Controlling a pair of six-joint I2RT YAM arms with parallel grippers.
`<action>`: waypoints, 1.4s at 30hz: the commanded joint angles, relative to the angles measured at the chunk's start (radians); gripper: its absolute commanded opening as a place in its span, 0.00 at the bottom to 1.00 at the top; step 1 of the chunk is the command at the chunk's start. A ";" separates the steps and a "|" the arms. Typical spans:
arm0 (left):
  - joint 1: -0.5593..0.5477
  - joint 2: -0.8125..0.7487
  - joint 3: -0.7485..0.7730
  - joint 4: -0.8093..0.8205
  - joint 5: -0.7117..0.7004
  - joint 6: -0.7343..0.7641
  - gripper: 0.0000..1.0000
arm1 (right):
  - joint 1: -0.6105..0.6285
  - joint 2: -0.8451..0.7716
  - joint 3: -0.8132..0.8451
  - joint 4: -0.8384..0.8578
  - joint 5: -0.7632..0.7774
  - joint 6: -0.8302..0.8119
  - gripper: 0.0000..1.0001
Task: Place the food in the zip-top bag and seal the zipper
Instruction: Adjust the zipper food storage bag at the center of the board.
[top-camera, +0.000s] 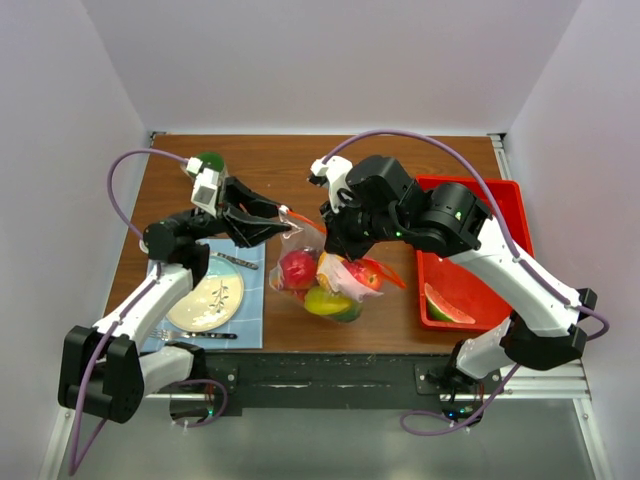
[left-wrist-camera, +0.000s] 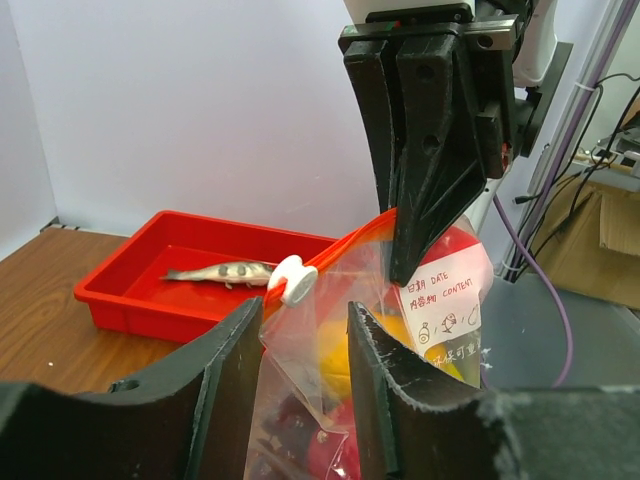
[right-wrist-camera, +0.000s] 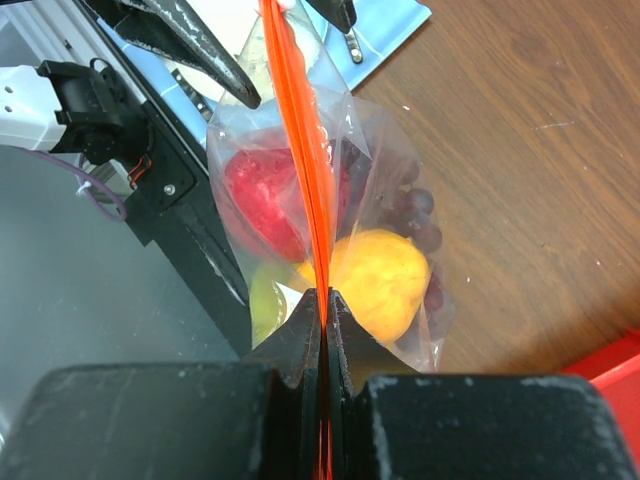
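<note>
While right gripper (right-wrist-camera: 322, 295) pinches zipper (right-wrist-camera: 297, 130), left gripper (left-wrist-camera: 305, 310) spread, bag (right-wrist-camera: 385, 145) holding apple (top-camera: 297, 268), lemon (top-camera: 322, 300), grapes (right-wrist-camera: 420, 215), tray (top-camera: 497, 190) holding watermelon wedge (top-camera: 447, 305).

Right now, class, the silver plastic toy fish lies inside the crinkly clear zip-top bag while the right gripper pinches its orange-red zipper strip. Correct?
No: the silver toy fish lies in the red plastic tray, not the clear zip-top bag; the left wrist view shows it. The right gripper does pinch the orange-red zipper strip.

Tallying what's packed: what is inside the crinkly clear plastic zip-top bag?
A red apple, an orange round fruit, purple grapes and something yellow-green show through. Anything beneath them is hidden.
</note>
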 joint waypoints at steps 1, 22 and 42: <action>-0.008 -0.007 0.009 0.177 0.011 0.012 0.43 | 0.001 -0.016 0.048 0.073 -0.029 0.015 0.00; -0.066 0.015 -0.232 0.053 -0.268 0.347 0.00 | 0.001 -0.068 -0.538 0.408 0.188 -0.037 0.00; -0.072 0.055 -0.422 0.331 -0.287 0.287 0.00 | 0.001 -0.036 -0.492 0.464 0.095 -0.158 0.44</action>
